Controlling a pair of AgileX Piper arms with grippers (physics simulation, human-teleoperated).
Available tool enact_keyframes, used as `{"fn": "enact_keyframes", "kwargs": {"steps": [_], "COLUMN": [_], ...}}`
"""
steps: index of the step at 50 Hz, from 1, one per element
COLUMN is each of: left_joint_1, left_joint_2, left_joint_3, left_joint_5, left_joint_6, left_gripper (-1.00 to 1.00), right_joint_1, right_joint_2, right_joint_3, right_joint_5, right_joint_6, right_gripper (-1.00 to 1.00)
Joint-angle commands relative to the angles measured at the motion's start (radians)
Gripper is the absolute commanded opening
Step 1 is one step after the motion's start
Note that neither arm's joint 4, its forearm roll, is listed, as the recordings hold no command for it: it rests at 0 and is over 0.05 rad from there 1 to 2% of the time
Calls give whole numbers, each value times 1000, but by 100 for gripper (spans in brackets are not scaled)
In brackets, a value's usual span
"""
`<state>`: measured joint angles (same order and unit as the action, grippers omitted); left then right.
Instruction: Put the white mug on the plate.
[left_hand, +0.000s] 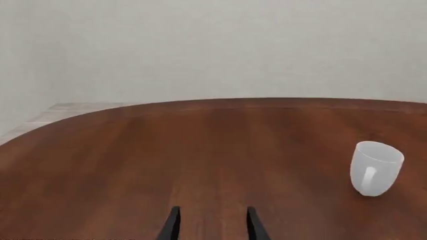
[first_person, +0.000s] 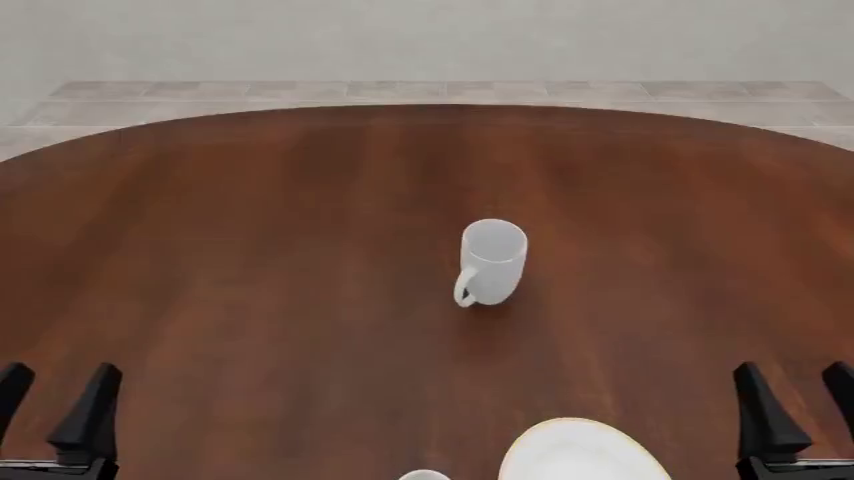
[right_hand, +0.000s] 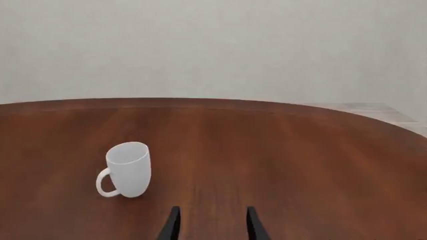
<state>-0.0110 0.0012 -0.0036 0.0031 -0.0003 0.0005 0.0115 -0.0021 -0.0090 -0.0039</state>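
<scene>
The white mug (first_person: 493, 262) stands upright mid-desk (first_person: 240, 280), handle toward the near left, well apart from the plate (first_person: 582, 452) at the near edge, while the left gripper (first_person: 54, 412) and right gripper (first_person: 797, 410) wait with jaws open, holding nothing.

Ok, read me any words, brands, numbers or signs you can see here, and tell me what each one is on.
None: no text, label, brand, number or sign shows in any view.
White mug: plain glossy white, no marks.
Plate: plain cream, only partly in view at the near edge.
Table: bare wood grain.
Left claw and right claw: plain black, no markings.
</scene>
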Motion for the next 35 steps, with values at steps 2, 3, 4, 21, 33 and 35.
{"fn": "enact_keyframes", "kwargs": {"steps": [2,3,4,21,33,35], "left_joint_1": [11,11,11,12,-13,-35], "left_joint_2": [6,0,2,4,103,112], "left_joint_3": [-2,3,3,1,3,-40], "left_joint_5": [-3,-2,-3,-4,-49,-30], "left_joint_6": [0,1,0,1,-16,-38], "left_gripper": [100,100,100,100,100,100], "right_joint_1": [0,0,0,0,0,0], "right_joint_2": [-6,-6,-6,-6,-1,-1], "right_joint_3": [-2,-1,-1,-2,0,0], "right_joint_5": [8,8,8,9,2,2], "right_joint_6": [3,3,3,2,3,3], "right_gripper": [100,100,100,100,100,100]}}
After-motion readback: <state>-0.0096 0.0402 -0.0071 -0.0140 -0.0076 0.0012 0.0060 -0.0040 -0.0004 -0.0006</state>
